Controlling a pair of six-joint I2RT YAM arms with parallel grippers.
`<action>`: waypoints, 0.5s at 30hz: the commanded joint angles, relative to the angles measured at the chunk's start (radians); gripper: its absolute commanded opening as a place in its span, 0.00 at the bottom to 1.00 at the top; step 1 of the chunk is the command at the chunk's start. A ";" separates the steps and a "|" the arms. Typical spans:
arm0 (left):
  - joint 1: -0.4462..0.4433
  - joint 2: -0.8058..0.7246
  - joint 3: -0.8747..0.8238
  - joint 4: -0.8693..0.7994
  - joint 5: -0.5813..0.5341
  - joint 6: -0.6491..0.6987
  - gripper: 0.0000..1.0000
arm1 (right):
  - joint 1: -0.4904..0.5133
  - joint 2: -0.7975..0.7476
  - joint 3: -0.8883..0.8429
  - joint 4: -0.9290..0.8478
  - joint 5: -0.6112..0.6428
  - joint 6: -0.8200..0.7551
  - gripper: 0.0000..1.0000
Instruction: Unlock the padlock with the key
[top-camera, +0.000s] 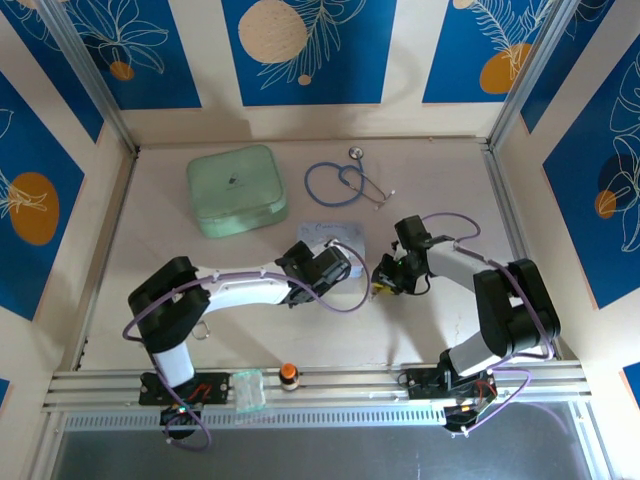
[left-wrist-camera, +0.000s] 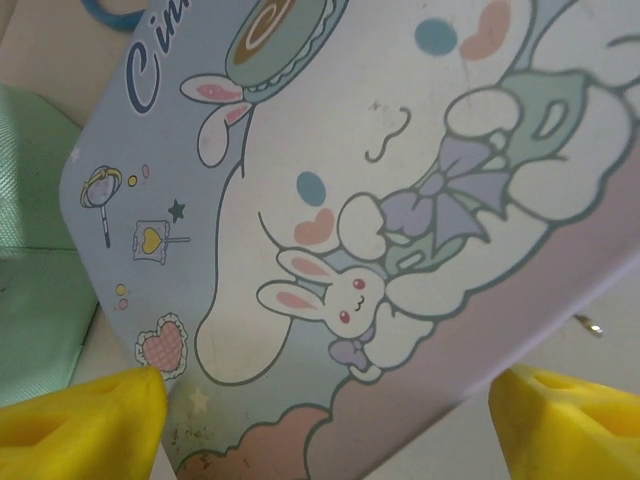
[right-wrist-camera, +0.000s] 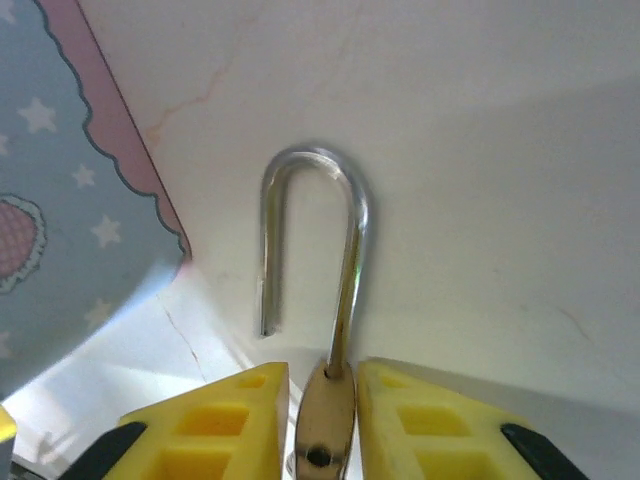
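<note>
In the right wrist view the right gripper (right-wrist-camera: 322, 372) is clamped on the padlock (right-wrist-camera: 325, 425). The brass body stands edge-on between the two yellow fingers at 6 o'clock, and the shackle (right-wrist-camera: 315, 165) rises toward 12 over the bare table (right-wrist-camera: 500, 150). One leg of the shackle runs down into the body. The other ends free, out at about 10 o'clock from the body, so the lock looks already sprung, or very nearly so. From overhead the right gripper (top-camera: 383, 282) sits just off the 4 o'clock corner of the pale blue cartoon tin (top-camera: 330, 232), with the left gripper (top-camera: 345, 268) close beside it. In its own wrist view the left gripper (left-wrist-camera: 330, 390) has its fingers spread wide and empty, hovering over the tin (left-wrist-camera: 400, 200). A small silver speck (left-wrist-camera: 595, 325) on the table at 3 o'clock may be the key, but it is too small to be sure. To finish well, the right hand should hold only the body's flat faces and keep its fingers off the shackle, since any push toward 6 could snap it shut again. The left hand should come in past the tin's edge rather than across it, pinch the free leg lightly, and swing it clear to prove the release.
</note>
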 joint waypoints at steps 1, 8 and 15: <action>0.002 -0.067 -0.008 0.023 0.034 -0.045 0.88 | -0.009 0.056 0.063 -0.196 0.051 -0.097 0.26; 0.003 -0.125 -0.025 0.016 0.031 -0.058 0.89 | -0.033 0.060 0.069 -0.199 0.036 -0.134 0.26; 0.007 -0.209 -0.061 0.015 0.037 -0.108 0.95 | 0.022 0.053 0.130 -0.296 0.200 -0.135 0.48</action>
